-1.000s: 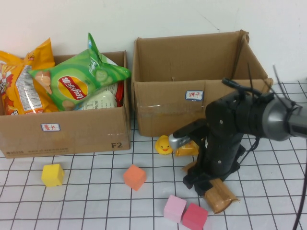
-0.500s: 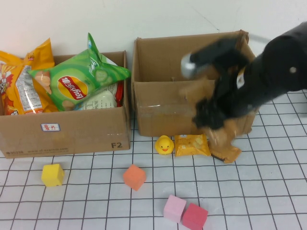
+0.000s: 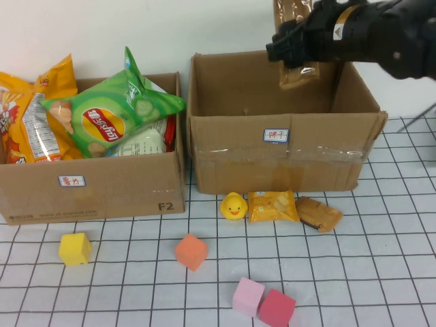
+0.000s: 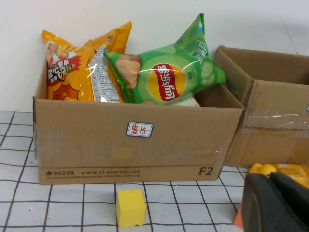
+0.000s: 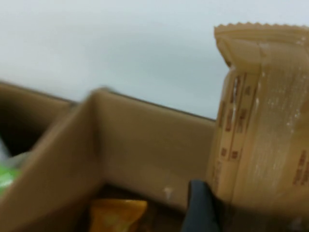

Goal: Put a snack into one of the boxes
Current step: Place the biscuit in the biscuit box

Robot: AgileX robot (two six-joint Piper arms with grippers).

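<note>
Tan snack packet (image 3: 297, 42): glossy brown wrapper, crimped serrated end seal, dark printed lines down one panel, partly see-through at its lower end. It hangs upright in the air above the back edge of the right-hand cardboard box (image 3: 283, 160), clamped in the right gripper (image 3: 294, 49), whose black fingers are closed tight on the packet's middle. Seen from the right wrist camera, the packet (image 5: 263, 125) fills one side of the view, with one dark finger (image 5: 200, 205) pressed against it and an orange wrapper visible low inside the box (image 5: 96, 145).

That box carries a small white label with red characters on its front wall. On the gridded tabletop (image 3: 381, 272) at the box's 6 o'clock: a yellow rubber duck (image 3: 233, 206), an orange snack packet (image 3: 272, 206) touching it, and a second brown packet (image 3: 319, 213) just beside that.

At the box's 9 o'clock sits the left box (image 3: 95, 184), stuffed with a green chip bag (image 3: 109, 116) and an orange chip bag (image 3: 30, 112).

Foam cubes nearer the robot: yellow (image 3: 75, 248), orange (image 3: 191, 251), pink (image 3: 248, 296), and darker pink (image 3: 276, 308), the last two touching.

Left gripper (image 4: 277, 205): raised over the table near the left box; its fingers are shut on nothing.
</note>
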